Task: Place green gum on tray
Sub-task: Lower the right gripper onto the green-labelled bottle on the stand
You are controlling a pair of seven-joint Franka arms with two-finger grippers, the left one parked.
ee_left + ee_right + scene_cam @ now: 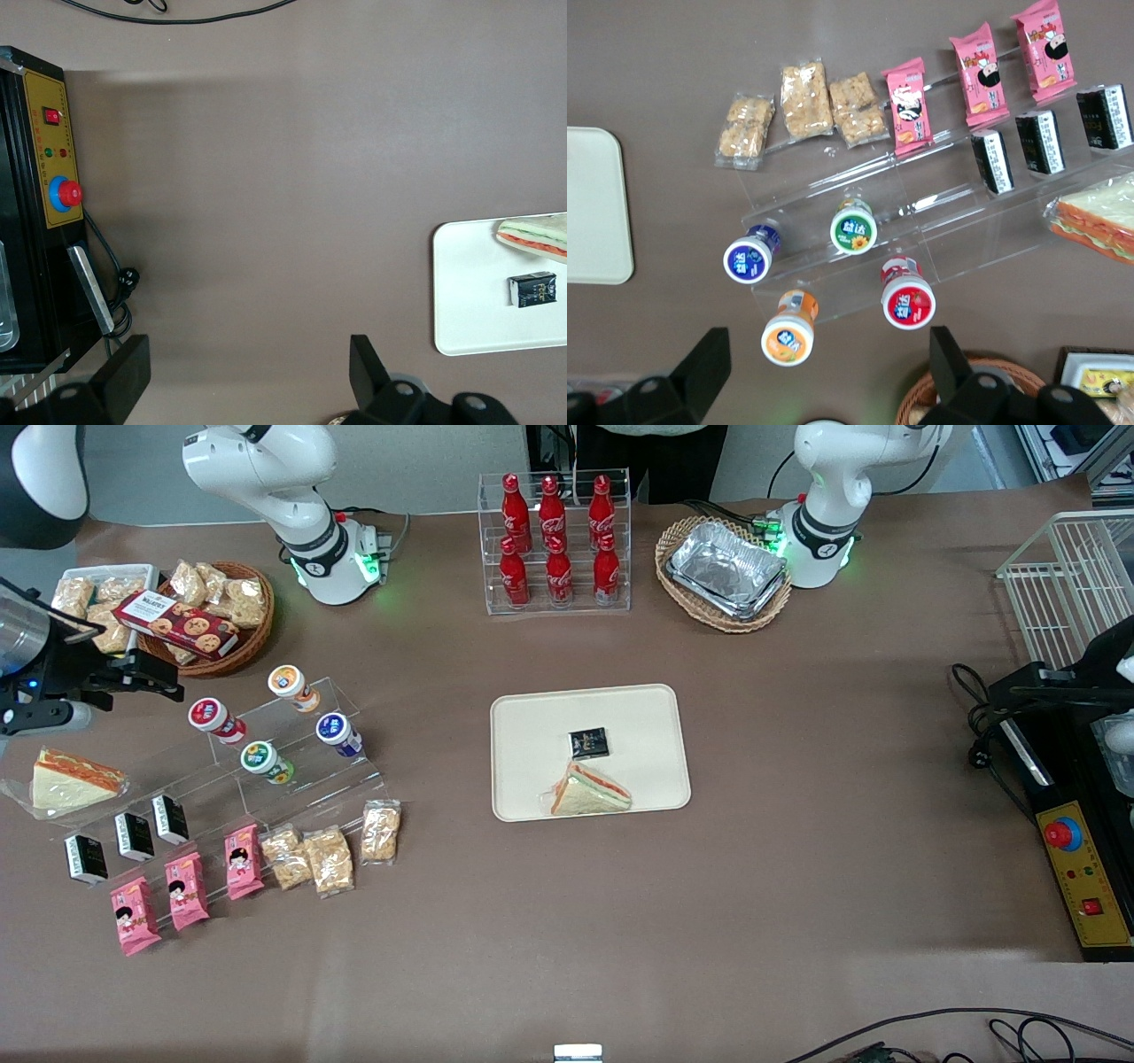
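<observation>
A: Report gripper position and state.

B: The gripper (146,676) hangs above the working arm's end of the table, over the gap between the wicker basket (237,642) of snack bags and the clear stepped stand (266,775). In the right wrist view its fingers (702,367) stand spread wide apart with nothing between them: released, holding nothing.

A: Location of the green gum?

B: The green gum (266,762) stands on the stand, on a middle step. The red gum (215,720) and orange gum (292,687) stand on steps farther from the front camera; the blue gum (338,734) is beside the green one, toward the tray. All four are apart from one another. The wrist view shows the green lid (853,227) from above, untouched.

A: Other items at the stand?

B: Three black packets (133,837) on the middle step, three pink packets (182,890) and three snack bags (330,855) on the lowest, front step of the stand, and a wrapped sandwich (66,779) beside it.

A: Tray status?

B: The tray (532,726) lies flat mid-table, well apart from the stand. It carries a black packet (589,741) and a second sandwich (589,791). Farther from the camera stands a rack of red bottles (555,540).
</observation>
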